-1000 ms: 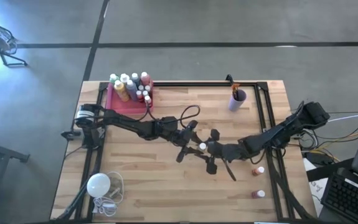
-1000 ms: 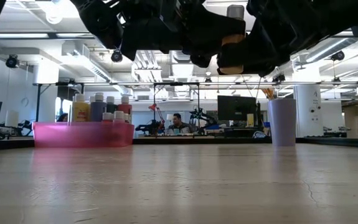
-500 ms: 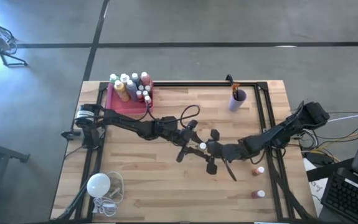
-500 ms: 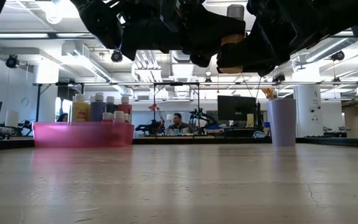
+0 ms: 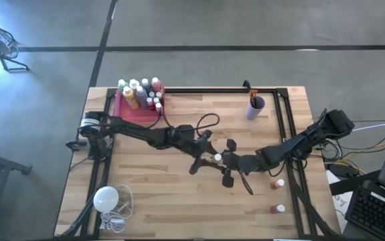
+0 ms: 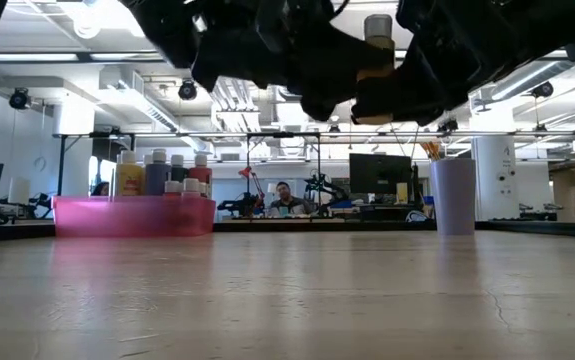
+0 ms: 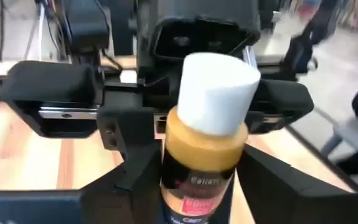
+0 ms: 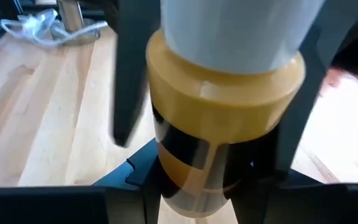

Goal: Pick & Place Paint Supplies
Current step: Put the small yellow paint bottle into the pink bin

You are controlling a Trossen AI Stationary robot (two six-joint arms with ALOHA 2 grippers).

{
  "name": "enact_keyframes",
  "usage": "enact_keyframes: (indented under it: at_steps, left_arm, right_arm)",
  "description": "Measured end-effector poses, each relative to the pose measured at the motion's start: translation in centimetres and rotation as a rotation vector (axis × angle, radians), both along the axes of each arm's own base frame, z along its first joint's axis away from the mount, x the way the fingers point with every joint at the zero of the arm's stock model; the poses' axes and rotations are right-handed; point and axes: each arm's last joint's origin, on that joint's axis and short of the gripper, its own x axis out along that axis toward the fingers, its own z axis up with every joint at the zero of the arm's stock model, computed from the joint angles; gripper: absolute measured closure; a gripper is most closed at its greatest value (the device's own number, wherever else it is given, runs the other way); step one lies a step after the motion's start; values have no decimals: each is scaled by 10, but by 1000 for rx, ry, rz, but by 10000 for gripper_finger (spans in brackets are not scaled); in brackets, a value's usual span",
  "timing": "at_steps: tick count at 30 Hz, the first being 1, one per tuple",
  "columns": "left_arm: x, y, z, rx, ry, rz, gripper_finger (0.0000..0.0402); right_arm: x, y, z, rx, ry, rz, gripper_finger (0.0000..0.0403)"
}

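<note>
At table centre — yellow paint bottle (image 5: 217,158), white-capped, upright between both grippers for hand-over: right gripper (image 5: 226,159) clamped on its body; left gripper (image 5: 208,155) at nine o'clock, fingers spread — grip uncertain.

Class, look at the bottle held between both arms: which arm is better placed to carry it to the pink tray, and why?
Probably left. The left pincer meets the ochre bottle mid-table, and its arm runs back beside the pink tray; the right pincer reaches from the far side.
</note>
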Motion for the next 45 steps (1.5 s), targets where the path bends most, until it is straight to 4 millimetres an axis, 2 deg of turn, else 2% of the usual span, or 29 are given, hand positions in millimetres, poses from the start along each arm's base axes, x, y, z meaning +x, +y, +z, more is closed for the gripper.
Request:
enact_keyframes:
  at_steps: [8,11,16,32,45]
  left_arm:
    - [-2,2,32,128,217,34,132]
    - [-3,2,43,151,271,32,125]
    - [0,1,61,163,251,27,124]
    - [-1,0,59,203,266,22,124]
    - [0,1,59,173,271,104,124]
  right_arm:
    - [-2,0,-2,1,37,17,270]
    - [-3,0,-4,38,55,31,269]
    - [-6,-1,-9,65,112,10,268]
    - [-7,-1,-13,203,164,46,270]
    - [5,-4,0,114,165,22,270]
